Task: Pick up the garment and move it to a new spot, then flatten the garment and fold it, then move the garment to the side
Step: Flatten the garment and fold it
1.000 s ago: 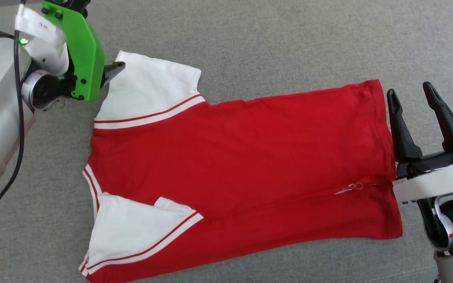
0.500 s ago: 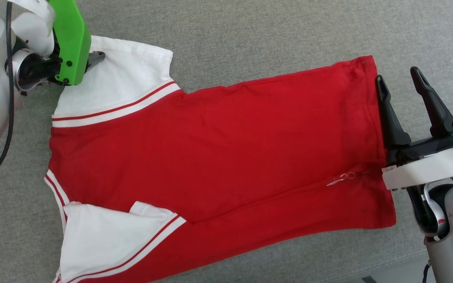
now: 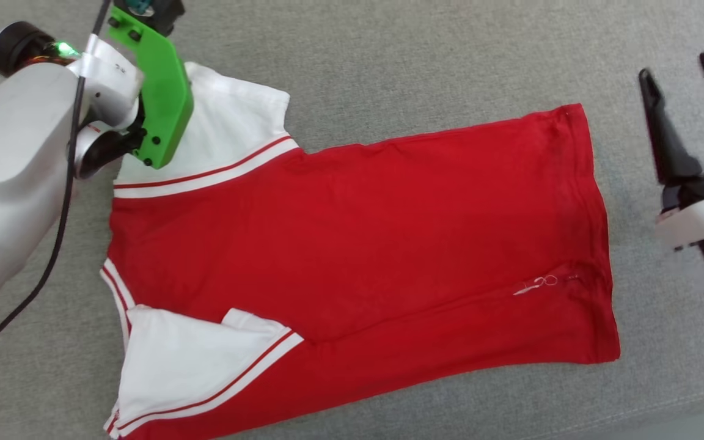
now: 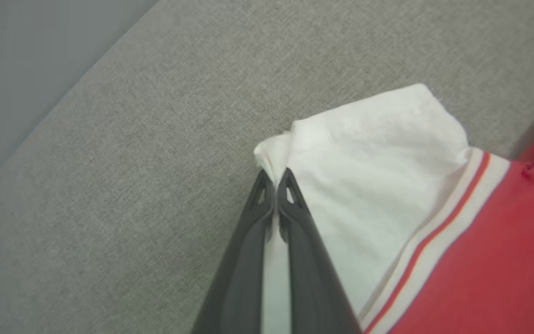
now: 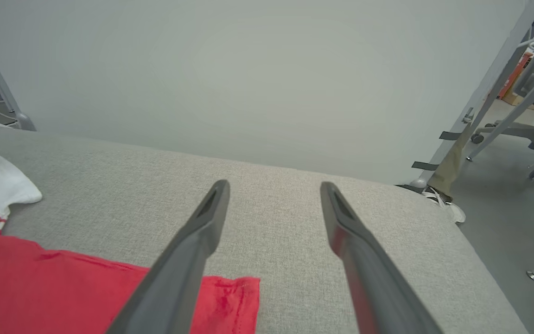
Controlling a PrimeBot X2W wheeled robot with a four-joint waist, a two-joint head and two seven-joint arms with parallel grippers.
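Red garment (image 3: 358,244): flat, long axis running left-right
Left gripper (image 4: 276,175): fingers pinching the far white sleeve (image 4: 364,153) corner
Right gripper (image 3: 679,68): fingers wide, empty, off the hem end

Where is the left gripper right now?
The left gripper sits at the head view's upper left, jaws shut on the outer corner of the far white sleeve of the garment, over the grey cushion.
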